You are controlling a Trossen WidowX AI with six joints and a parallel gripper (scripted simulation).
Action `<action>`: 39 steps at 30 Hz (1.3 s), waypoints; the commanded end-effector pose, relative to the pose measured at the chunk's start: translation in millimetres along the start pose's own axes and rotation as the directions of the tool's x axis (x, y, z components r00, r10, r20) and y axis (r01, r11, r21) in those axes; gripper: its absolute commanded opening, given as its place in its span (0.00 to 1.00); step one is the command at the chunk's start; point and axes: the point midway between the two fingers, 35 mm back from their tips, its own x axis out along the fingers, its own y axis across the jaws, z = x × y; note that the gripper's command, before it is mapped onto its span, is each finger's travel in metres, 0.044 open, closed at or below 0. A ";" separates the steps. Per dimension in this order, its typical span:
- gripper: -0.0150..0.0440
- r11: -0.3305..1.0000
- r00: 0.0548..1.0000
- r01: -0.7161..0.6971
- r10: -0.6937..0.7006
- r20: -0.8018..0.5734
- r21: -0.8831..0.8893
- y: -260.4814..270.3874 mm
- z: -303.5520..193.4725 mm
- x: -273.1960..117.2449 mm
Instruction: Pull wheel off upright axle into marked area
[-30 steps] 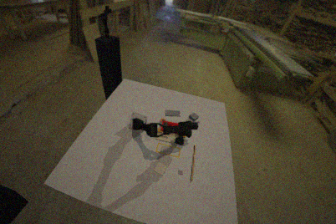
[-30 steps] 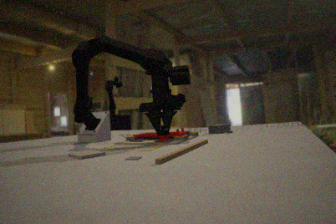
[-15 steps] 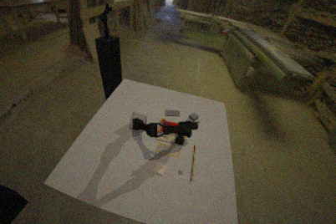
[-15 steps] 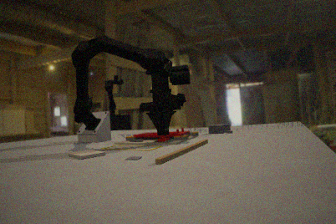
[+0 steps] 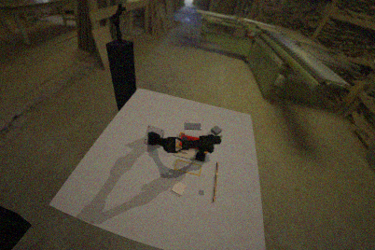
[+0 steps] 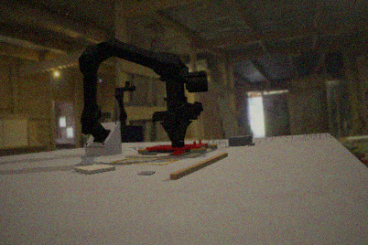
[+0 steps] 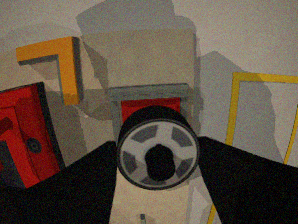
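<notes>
The wheel (image 7: 157,114), with a black tyre and grey spokes, is seen from above in the wrist view. The dark upright axle (image 7: 160,165) shows at its hub; whether the wheel sits at its lowest place on it cannot be told. My gripper (image 7: 157,147) (image 6: 178,146) is low and pointing down, shut on the wheel with one finger at each side of the tyre. The marked area is a yellow outline (image 7: 234,105) on the table, right of the wheel in the wrist view. In the top view the arm hides the wheel.
A beige board (image 7: 140,55) with a grey bracket (image 7: 150,92) lies below. A red part (image 7: 30,107) and an orange angle piece (image 7: 70,50) stand left of the wheel. A wooden stick (image 5: 215,182) (image 6: 199,166), a pale tile (image 5: 178,188) (image 6: 94,168) and a grey block (image 5: 192,126) lie around.
</notes>
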 end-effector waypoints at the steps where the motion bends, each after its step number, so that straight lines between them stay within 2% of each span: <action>1: 0.25 1.000 1.000 -0.003 0.003 0.006 0.009 -0.1 2.0 -3.7; 39: 0.25 1.000 1.000 -0.002 0.002 0.009 0.005 0.3 2.1 -16.2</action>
